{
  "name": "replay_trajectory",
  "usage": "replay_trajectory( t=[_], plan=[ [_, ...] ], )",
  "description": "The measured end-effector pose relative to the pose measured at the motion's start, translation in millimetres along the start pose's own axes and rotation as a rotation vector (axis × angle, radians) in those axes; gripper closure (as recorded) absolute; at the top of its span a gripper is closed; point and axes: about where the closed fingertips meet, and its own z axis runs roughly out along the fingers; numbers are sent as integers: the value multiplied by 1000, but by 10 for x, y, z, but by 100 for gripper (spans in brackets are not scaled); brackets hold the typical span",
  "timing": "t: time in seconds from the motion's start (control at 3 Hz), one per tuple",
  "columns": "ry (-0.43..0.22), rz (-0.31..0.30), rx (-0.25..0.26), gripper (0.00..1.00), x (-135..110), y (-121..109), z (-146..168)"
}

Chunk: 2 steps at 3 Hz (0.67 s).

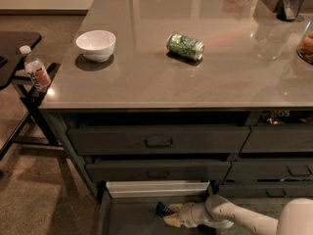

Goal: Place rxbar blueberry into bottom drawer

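Note:
My gripper reaches from the lower right into the open bottom drawer, the lowest of the left stack, just in front of its white inner back rim. It is shut on the rxbar blueberry, a small dark bar sticking out to the left of the fingertips, low over the drawer floor. My white arm runs off to the right.
On the grey counter lie a green drink can on its side and a white bowl. Two shut handled drawers sit above the open one. A bottle stands on a black stand at the left.

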Motion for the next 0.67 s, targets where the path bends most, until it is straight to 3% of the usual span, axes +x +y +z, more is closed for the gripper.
replay_trajectory(
  t=[0.67],
  plan=[
    [84,-82,-77,100,188,68,241]
  ],
)
